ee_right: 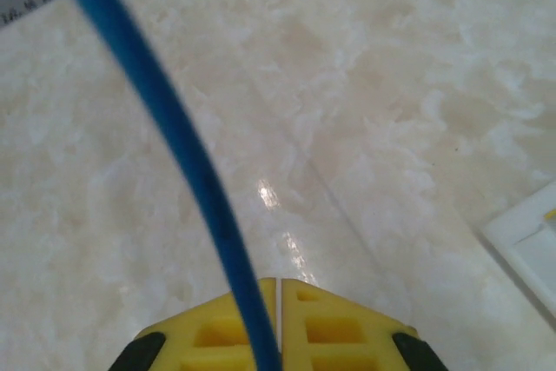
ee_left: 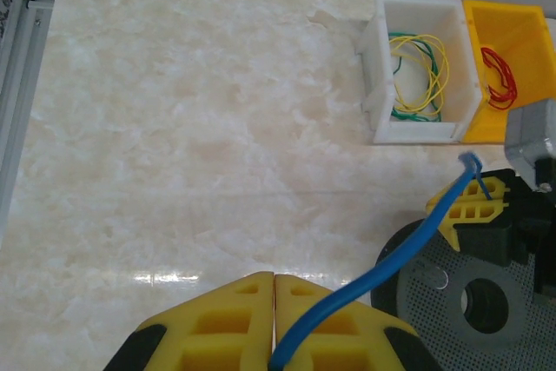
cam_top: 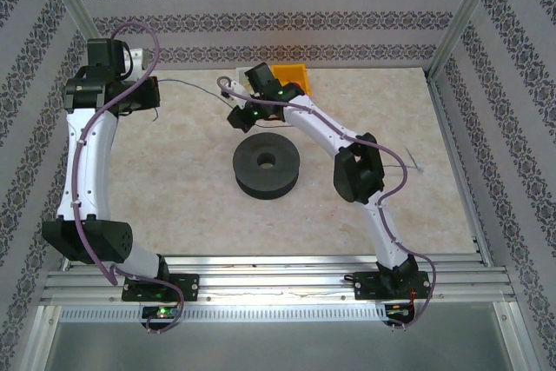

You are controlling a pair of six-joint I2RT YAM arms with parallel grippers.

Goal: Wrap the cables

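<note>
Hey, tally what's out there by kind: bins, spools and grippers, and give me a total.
Bins: 2, the white bin and the yellow bin
Spools: 1, the black spool
Grippers: 2, the left gripper and the right gripper, both shut on the blue cable
Total: 5

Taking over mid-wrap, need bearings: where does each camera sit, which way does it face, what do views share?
Top external: above and behind the bases, looking down on the table; shows left arm, right arm, spool.
Left wrist: looks across the table past the shut left gripper toward white bin and yellow bin; blue cable leaves its grip.
Right wrist: looks down at the tabletop past the right gripper, shut on that cable.
Shared: both wrist views show the cable; top and left wrist, the spool.
</note>
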